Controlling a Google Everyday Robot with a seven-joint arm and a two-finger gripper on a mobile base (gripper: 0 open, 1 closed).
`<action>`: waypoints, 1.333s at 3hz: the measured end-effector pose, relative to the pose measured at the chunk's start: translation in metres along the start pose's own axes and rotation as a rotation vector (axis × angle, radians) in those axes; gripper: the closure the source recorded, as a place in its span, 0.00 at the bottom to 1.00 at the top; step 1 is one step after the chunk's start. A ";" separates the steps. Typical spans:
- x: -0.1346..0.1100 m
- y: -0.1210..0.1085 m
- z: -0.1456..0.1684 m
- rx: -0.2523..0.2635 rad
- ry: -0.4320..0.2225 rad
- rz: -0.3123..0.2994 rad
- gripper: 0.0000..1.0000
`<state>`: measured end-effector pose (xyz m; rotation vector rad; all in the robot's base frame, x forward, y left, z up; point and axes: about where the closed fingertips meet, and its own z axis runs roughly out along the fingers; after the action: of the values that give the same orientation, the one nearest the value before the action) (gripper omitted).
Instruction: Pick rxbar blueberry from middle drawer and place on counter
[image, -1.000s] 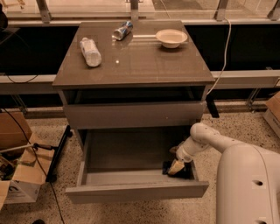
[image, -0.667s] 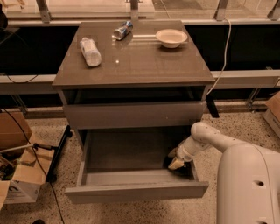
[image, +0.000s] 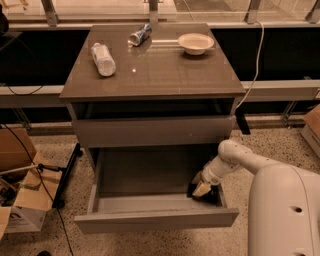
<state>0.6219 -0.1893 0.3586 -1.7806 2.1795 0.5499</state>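
The middle drawer (image: 145, 172) is pulled open, showing its grey floor. My gripper (image: 201, 189) reaches down into its front right corner from the right. A dark flat thing, the rxbar blueberry (image: 213, 196), lies in that corner right under and beside the gripper, partly hidden by it. I cannot tell whether it is held or just touched. The glossy grey-brown counter (image: 160, 75) is the cabinet's top, well above the gripper.
On the counter lie a white plastic bottle (image: 103, 59), a crushed can (image: 139, 35) and a pale bowl (image: 195, 43). The upper drawer front (image: 152, 131) overhangs the open drawer. Cardboard boxes (image: 20, 210) stand on the floor at left. My white arm body (image: 285, 210) fills the lower right.
The gripper has stayed in the drawer's front right corner, shifting only slightly over the dark bar. Nothing else has moved.
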 end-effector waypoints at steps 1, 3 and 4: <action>-0.002 0.008 -0.015 0.038 -0.002 0.016 1.00; -0.031 0.057 -0.125 0.275 -0.082 0.060 1.00; -0.047 0.081 -0.174 0.361 -0.131 0.042 1.00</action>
<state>0.5577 -0.2132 0.5438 -1.4710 2.0729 0.2517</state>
